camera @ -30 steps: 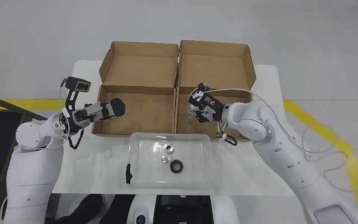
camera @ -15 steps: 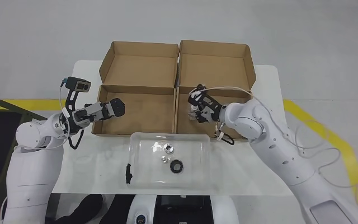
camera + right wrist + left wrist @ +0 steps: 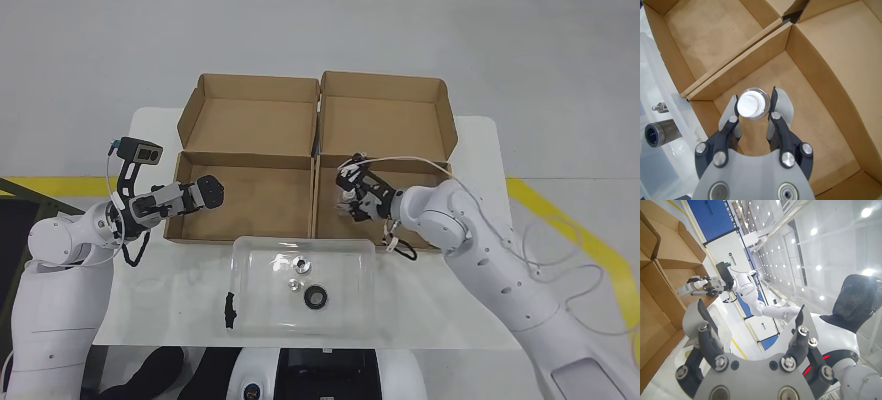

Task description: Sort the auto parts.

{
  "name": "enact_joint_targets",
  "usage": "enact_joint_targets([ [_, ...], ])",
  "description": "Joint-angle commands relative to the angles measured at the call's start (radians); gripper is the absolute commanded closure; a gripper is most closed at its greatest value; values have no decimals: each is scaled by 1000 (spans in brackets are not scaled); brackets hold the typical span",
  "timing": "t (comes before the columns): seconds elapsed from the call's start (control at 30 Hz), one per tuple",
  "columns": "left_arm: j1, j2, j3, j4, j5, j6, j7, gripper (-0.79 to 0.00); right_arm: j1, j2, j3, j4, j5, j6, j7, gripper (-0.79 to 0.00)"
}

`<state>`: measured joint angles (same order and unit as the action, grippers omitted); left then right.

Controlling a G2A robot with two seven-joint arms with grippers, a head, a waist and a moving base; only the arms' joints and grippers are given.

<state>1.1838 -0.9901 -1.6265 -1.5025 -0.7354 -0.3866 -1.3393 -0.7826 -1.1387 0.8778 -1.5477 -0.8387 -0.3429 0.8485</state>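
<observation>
My right gripper (image 3: 755,96) is starting to open around a small clear bottle (image 3: 753,106) with a white cap, held cap-up over the near left corner of the right cardboard box (image 3: 810,113). The top view shows this gripper (image 3: 353,193) just inside that box (image 3: 335,228). Far off in the left wrist view, the bottle (image 3: 689,287) shows in the same gripper. My left gripper (image 3: 751,306) is open and empty, hanging by the left box's (image 3: 250,205) outer side (image 3: 212,192). A clear tray (image 3: 240,250) holds a black ring (image 3: 317,297), a silver part (image 3: 299,264) and a black strip (image 3: 230,308).
Both boxes' lids (image 3: 255,115) stand open at the back. The left box (image 3: 715,37) floor is bare. Beside the right box, the tray (image 3: 651,75) holds a metal sleeve (image 3: 660,131) and a small bolt (image 3: 659,107).
My right gripper has edged slightly left with the bottle, toward the box's left wall. The left arm has stayed still.
</observation>
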Motion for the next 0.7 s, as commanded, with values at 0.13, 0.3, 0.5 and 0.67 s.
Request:
enact_joint_targets([
  [0.13,0,0,0,0,0,0,0,-785,-24,5,18,-69,-21,7,4,-785],
  [0.3,0,0,0,0,0,0,0,-785,-56,14,45,-179,-51,5,15,-785],
  [0.5,0,0,0,0,0,0,0,-785,-105,25,68,-360,-92,-16,44,-785],
  [0.67,0,0,0,0,0,0,0,-785,-143,32,63,-494,-109,-56,83,-785],
])
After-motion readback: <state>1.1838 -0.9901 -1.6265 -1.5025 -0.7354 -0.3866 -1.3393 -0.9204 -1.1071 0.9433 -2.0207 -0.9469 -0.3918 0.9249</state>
